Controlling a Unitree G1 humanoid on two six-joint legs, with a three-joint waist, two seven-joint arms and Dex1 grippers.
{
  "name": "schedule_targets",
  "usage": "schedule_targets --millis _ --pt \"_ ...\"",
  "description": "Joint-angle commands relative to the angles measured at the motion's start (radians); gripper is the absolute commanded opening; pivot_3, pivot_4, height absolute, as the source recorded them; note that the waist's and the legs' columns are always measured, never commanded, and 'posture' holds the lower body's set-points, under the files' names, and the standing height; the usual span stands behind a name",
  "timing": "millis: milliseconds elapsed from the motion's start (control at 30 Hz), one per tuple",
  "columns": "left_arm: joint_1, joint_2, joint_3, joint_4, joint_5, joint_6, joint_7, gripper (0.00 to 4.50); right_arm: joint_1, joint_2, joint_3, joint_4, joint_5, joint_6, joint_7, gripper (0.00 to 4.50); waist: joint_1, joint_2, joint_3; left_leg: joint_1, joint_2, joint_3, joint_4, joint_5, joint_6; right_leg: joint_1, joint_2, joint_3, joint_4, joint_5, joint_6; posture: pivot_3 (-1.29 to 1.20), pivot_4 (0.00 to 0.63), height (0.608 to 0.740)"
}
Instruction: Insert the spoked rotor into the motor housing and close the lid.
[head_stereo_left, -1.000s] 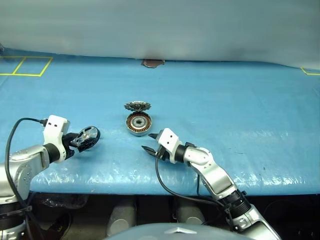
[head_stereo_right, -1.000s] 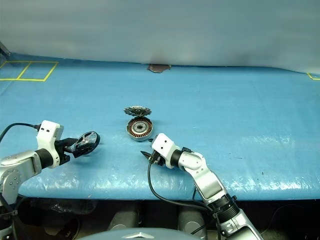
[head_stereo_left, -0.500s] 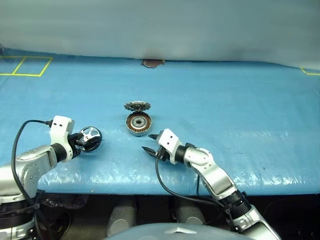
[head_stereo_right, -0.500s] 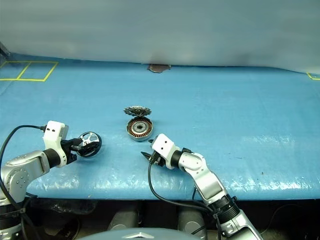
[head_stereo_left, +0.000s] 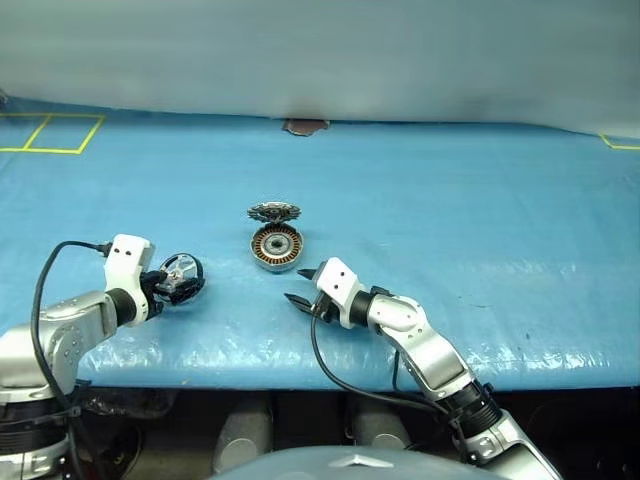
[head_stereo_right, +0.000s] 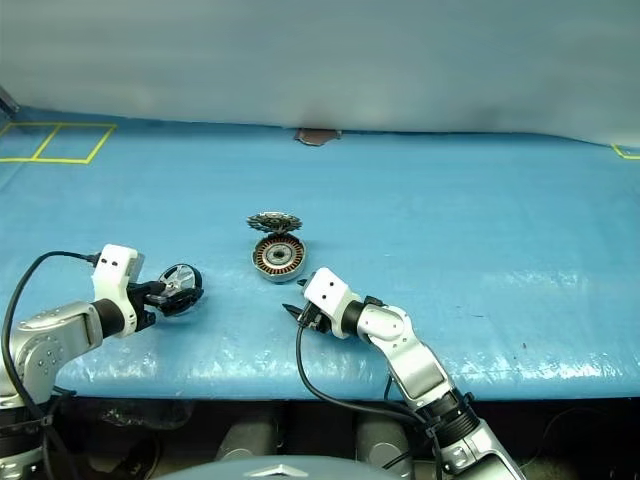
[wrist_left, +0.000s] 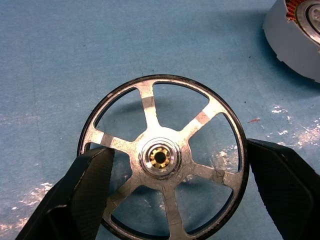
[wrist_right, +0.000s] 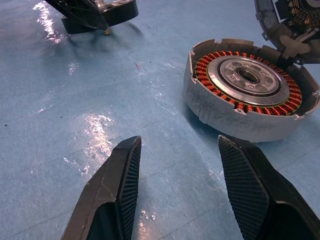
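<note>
Spoked rotor (wrist_left: 162, 160) left of housing (head_stereo_left: 277, 247); lid (head_stereo_left: 275, 211) apparently tilted behind

Blue-sheeted table (head_stereo_left: 480, 200), pale wall (head_stereo_left: 320, 50)

Bare blue table (head_stereo_left: 480, 210) surrounds the motor housing (head_stereo_left: 277, 246); the lid (head_stereo_left: 275, 211) leans behind.

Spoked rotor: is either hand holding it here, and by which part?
The left hand brackets the spoked rotor at its rim, fingers on opposite sides; a firm hold cannot be told. The right hand holds nothing.
</note>
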Motion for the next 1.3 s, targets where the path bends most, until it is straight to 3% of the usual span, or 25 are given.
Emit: schedule_targets --millis 33,200,333,1300 --pt "0.008 0.009 -0.016 -0.002 0.014 -0.004 0.001 4.49 -0.007 0.007 -0.003 -0.035 -0.001 -0.009 -0.003 2.58 0.0 0.0 0.0 0.0 0.0 0.0 0.0 0.0 0.0 0.0 0.0 0.0 0.0 0.0 0.0 0.0 0.15 0.74" --pt "-0.001 0.008 -0.059 0.012 0.04 -0.009 0.01 4.49 -0.012 0.011 -0.004 -0.032 -0.001 -0.012 -0.006 2.58 0.001 0.0 0.0 0.0 0.0 0.0 0.0 0.0 0.0 0.0 0.0 0.0 0.0 0.0 0.0 0.0 0.15 0.74" --pt "-0.01 0.003 -0.083 0.02 0.041 -0.003 -0.005 3.74 -0.014 0.014 -0.006 -0.033 -0.001 -0.013 -0.01 2.58 0.003 0.002 -0.001 0.001 0.0 0.0 0.0 0.0 0.0 0.001 0.0 0.0 0.0 0.0 0.0 0.0 0.15 0.74" --pt "-0.016 -0.009 -0.069 -0.028 -0.005 0.074 -0.032 3.74 -0.014 0.022 -0.011 -0.024 -0.02 -0.03 -0.049 2.58 0.007 0.003 -0.002 0.0 -0.001 0.0 0.0 0.0 0.0 0.001 -0.001 0.0 -0.001 0.0 0.0 0.0 0.15 0.74"
